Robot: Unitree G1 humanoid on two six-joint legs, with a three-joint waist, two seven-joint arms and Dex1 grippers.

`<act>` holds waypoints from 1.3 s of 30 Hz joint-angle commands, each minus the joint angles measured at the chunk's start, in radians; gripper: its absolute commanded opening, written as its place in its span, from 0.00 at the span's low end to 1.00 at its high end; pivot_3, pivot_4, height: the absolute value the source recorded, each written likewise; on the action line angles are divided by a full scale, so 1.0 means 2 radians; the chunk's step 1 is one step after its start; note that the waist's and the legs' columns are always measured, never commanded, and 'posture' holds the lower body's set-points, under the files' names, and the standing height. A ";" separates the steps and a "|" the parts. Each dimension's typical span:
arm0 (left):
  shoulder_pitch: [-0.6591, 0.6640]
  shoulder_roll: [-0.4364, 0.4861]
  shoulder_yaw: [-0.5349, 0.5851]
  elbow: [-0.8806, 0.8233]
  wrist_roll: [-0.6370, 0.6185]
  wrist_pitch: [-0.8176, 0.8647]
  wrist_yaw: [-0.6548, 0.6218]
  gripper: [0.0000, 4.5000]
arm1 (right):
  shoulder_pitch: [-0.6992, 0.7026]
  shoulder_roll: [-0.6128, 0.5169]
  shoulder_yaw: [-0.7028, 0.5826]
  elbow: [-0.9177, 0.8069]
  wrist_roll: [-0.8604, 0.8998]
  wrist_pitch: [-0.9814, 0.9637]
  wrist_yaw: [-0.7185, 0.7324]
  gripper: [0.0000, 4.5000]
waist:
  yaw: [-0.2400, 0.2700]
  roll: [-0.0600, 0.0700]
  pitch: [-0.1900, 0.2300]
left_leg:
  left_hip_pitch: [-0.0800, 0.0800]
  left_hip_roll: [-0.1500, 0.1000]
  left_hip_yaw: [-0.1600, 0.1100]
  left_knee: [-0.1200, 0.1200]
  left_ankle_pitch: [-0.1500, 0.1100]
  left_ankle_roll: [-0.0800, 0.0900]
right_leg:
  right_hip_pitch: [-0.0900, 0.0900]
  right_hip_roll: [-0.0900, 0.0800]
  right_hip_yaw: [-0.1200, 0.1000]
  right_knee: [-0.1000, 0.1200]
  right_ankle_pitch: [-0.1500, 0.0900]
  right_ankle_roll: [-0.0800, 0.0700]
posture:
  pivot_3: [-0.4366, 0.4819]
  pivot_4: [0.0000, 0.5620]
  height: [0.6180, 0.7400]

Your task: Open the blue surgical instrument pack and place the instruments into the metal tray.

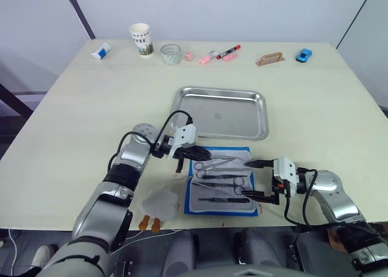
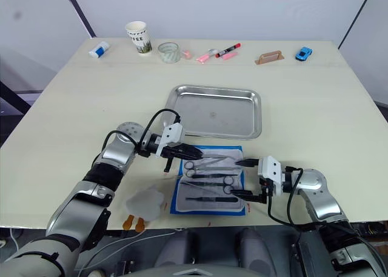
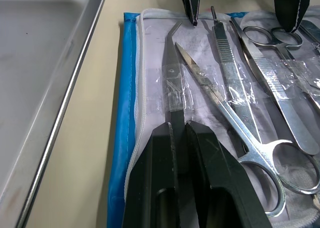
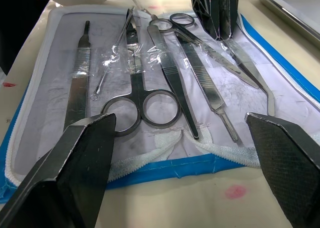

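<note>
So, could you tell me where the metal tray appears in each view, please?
Left eye view: the metal tray lies mid-table, just beyond the open blue pack.
Right eye view: same place.
Left wrist view: its rim runs alongside the pack's blue border.
Right wrist view: a corner beyond that border.
Shared landmark: the blue pack.

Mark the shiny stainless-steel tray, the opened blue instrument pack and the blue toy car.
shiny stainless-steel tray (image 1: 189,94): left eye view, far-left rim.
opened blue instrument pack (image 1: 222,211): left eye view, near blue border.
blue toy car (image 1: 304,54): left eye view, body.
</note>
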State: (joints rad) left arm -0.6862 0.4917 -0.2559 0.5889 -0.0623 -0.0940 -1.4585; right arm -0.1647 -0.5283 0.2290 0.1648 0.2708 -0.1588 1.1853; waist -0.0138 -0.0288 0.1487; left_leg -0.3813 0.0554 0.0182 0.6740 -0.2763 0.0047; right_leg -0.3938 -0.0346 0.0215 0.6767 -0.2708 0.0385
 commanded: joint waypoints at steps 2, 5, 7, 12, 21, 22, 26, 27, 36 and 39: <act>0.004 0.007 -0.005 -0.020 0.003 0.007 -0.001 0.02 | 0.014 0.000 0.020 0.035 -0.042 0.014 -0.017 1.00 | 0.000 0.000 0.000 | 0.000 0.000 0.000 0.000 0.000 0.000 | 0.000 0.000 0.000 0.000 0.000 0.000 | 0.48 0.27 0.98; 0.004 0.010 -0.006 -0.036 0.003 0.014 -0.001 0.02 | 0.013 -0.001 0.022 0.034 -0.044 0.017 -0.017 1.00 | 0.000 0.000 0.000 | 0.000 0.000 0.000 0.000 0.000 0.000 | 0.000 0.000 0.000 0.000 0.000 0.000 | 0.48 0.27 0.98; 0.005 0.012 -0.008 -0.047 0.004 0.019 -0.001 0.02 | 0.012 -0.001 0.024 0.034 -0.047 0.018 -0.017 1.00 | 0.000 0.000 0.000 | 0.000 0.000 0.000 0.000 0.000 0.000 | 0.000 0.000 0.000 0.000 0.000 0.000 | 0.48 0.27 0.98; 0.003 0.015 -0.012 -0.081 0.006 0.048 0.009 0.02 | 0.011 -0.001 0.029 0.033 -0.051 0.024 -0.019 1.00 | 0.000 0.000 0.000 | 0.000 0.000 0.000 0.000 0.000 0.000 | 0.000 0.000 0.000 0.000 0.000 0.000 | 0.48 0.27 0.98; 0.009 0.032 -0.024 -0.140 0.015 0.107 0.020 0.02 | 0.010 -0.003 0.032 0.033 -0.055 0.033 -0.020 1.00 | -0.001 0.000 0.000 | 0.000 0.000 0.000 -0.001 0.000 0.000 | 0.000 0.000 0.001 0.000 0.000 0.000 | 0.48 0.27 0.98; 0.010 0.034 -0.024 -0.145 0.016 0.113 0.021 0.02 | 0.010 -0.003 0.033 0.033 -0.056 0.035 -0.020 1.00 | -0.001 0.000 0.000 | 0.001 0.000 0.000 -0.001 0.000 0.000 | 0.000 0.000 0.001 0.000 0.000 0.000 | 0.48 0.27 0.98; 0.011 0.042 -0.028 -0.159 0.017 0.126 0.024 0.02 | 0.009 -0.004 0.036 0.032 -0.059 0.042 -0.020 1.00 | -0.002 0.000 0.000 | 0.001 0.000 0.000 -0.001 0.000 0.000 | 0.000 0.000 0.001 0.000 0.000 0.000 | 0.48 0.27 0.98; 0.011 0.044 -0.028 -0.162 0.016 0.129 0.025 0.02 | 0.008 -0.005 0.036 0.032 -0.060 0.044 -0.020 1.00 | -0.002 0.000 0.000 | 0.001 0.000 0.000 -0.001 0.000 0.000 | 0.000 0.000 0.001 0.000 0.000 0.000 | 0.48 0.27 0.98; 0.021 0.065 -0.021 -0.176 0.003 0.131 0.021 0.02 | 0.005 -0.009 0.041 0.032 -0.067 0.060 -0.024 1.00 | -0.005 0.000 0.000 | 0.001 0.000 0.001 -0.001 0.000 0.000 | 0.000 0.001 0.002 0.000 0.000 0.000 | 0.48 0.27 0.98; 0.022 0.072 -0.020 -0.178 -0.002 0.133 0.019 0.02 | 0.004 -0.009 0.042 0.032 -0.067 0.061 -0.026 1.00 | -0.007 0.000 0.000 | 0.001 0.000 0.001 -0.002 0.000 0.000 | 0.000 0.001 0.002 0.000 0.000 0.000 | 0.48 0.27 0.98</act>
State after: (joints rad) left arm -0.6486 0.6156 -0.3148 0.2635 -0.0474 0.1697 -1.4014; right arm -0.1905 -0.5289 0.2559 0.1498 0.2547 -0.1061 1.1809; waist -0.0272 -0.0295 0.1483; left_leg -0.3787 0.0560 0.0192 0.6707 -0.2763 0.0048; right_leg -0.3941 -0.0331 0.0247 0.6768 -0.2713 0.0376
